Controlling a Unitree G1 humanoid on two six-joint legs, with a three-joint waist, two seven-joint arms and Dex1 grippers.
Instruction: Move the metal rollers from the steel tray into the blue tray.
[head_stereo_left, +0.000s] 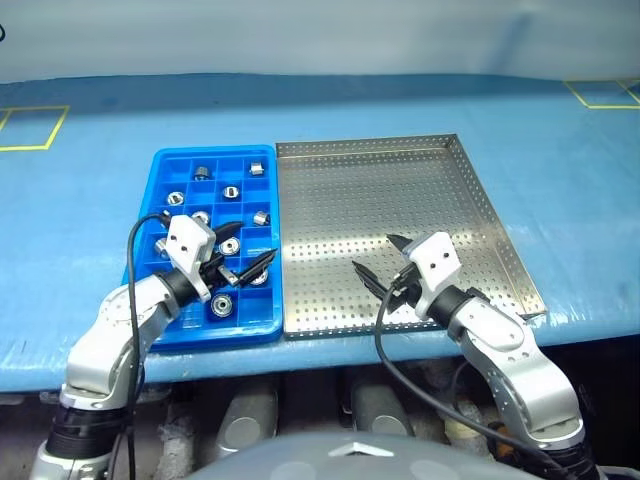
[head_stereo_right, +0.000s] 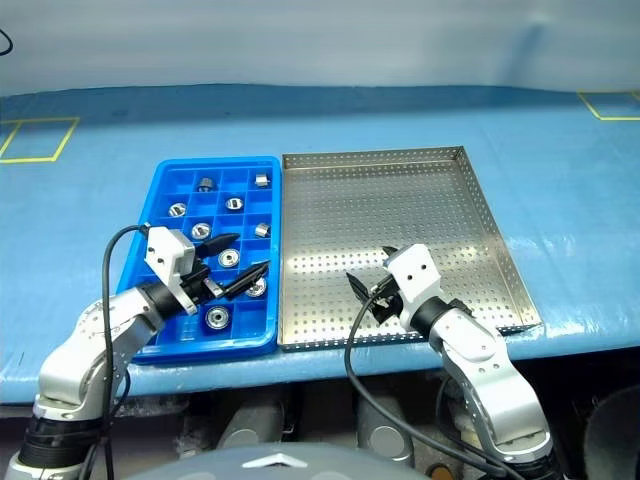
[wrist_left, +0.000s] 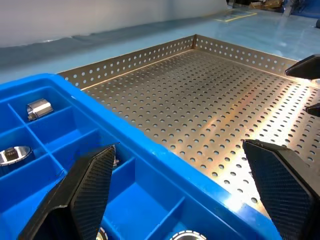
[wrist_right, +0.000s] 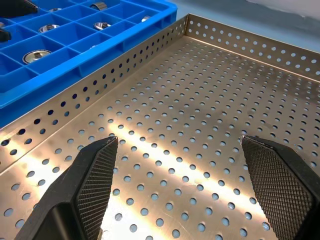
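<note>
Left eye view shows the metal rollers (head_stereo_left: 229, 191) all in the blue tray (head_stereo_left: 158, 170), the steel tray (head_stereo_left: 480, 190) bare, and the left gripper (head_stereo_left: 243, 244) and right gripper (head_stereo_left: 376, 258) wide open holding nothing, so a low left swing could bump rollers out.

My two head eyes look forward and down over the table (head_stereo_left: 560, 200), taking in both trays whole. My left wrist camera sits close above the blue tray (wrist_left: 150, 150), facing across the steel tray (wrist_left: 200, 110). My right wrist camera hovers low over the steel tray, facing the blue tray; both wrist views share their adjoining rims.
</note>
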